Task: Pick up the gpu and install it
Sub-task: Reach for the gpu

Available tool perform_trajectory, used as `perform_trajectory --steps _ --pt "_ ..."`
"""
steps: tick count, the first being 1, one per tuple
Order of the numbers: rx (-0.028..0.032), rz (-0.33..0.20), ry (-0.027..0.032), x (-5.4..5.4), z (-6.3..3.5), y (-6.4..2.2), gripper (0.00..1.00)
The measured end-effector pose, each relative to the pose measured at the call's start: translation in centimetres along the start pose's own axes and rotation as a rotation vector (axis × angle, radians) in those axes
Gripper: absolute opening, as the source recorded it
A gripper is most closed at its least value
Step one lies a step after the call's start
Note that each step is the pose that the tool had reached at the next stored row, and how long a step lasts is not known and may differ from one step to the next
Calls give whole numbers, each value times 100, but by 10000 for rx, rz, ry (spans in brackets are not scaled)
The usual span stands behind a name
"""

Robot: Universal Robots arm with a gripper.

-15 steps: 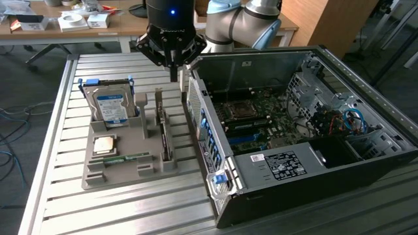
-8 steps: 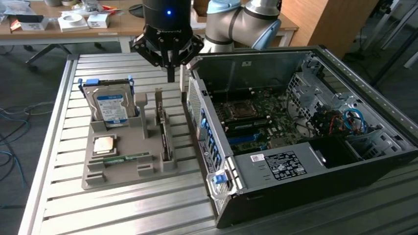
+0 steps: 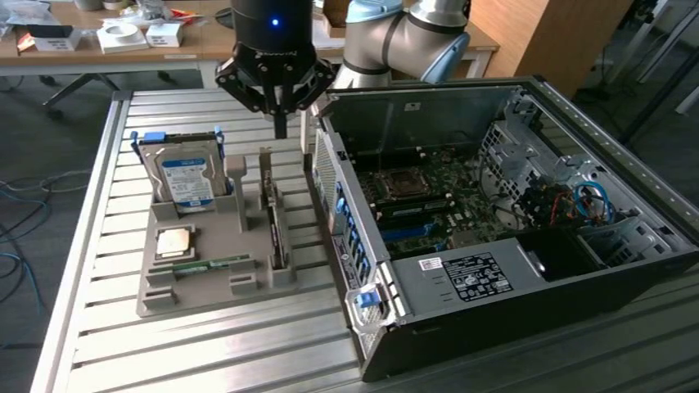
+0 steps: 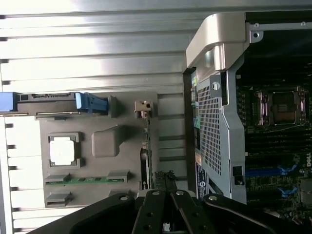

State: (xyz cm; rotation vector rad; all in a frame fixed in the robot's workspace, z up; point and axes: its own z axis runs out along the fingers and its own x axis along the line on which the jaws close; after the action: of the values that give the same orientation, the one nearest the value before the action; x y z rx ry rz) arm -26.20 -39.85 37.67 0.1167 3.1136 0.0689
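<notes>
Grey plastic tray (image 3: 208,246) on the metal desk (image 3: 218,344) holds the gpu (image 3: 277,225) upright on edge beside the open computer case (image 3: 492,270). The black end effector (image 3: 281,129) hangs above it, fingers together and empty.

Soft even light, with glare bleaching the slatted table (image 4: 97,48)

**Surface Materials and Finishes**

Slatted brushed-aluminium tabletop (image 3: 98,327): ribbed, semi-gloss. Grey moulded plastic parts holder (image 3: 208,282): matt, smooth. Silver metal hard drive (image 3: 186,176): glossy blue-and-white label. Thin dark gpu (image 3: 277,237) board: matt, bare-metal end bracket. Black computer case (image 3: 525,327): matt paint, perforated sheet-metal panel.
</notes>
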Motion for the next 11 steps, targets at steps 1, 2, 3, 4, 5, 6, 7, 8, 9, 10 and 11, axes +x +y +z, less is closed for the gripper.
perform_trajectory --steps 1,2,3,4,5,6,7,8,9,10,11 --pt "0 0 1 8 1 -1 11" --pt "0 0 0 17 2 -1 11" --pt "-1 0 -1 22 4 -2 11" --pt "-1 -1 -1 25 5 -2 11" --pt "0 0 1 30 5 -3 11" --pt "1 0 2 40 6 -4 11" --pt "1 0 1 54 8 -5 11" --pt "0 0 0 66 11 -6 11" --pt "0 -1 0 79 13 -7 11" --pt "0 -1 1 92 15 -8 11" --pt "0 0 0 104 18 -9 11"
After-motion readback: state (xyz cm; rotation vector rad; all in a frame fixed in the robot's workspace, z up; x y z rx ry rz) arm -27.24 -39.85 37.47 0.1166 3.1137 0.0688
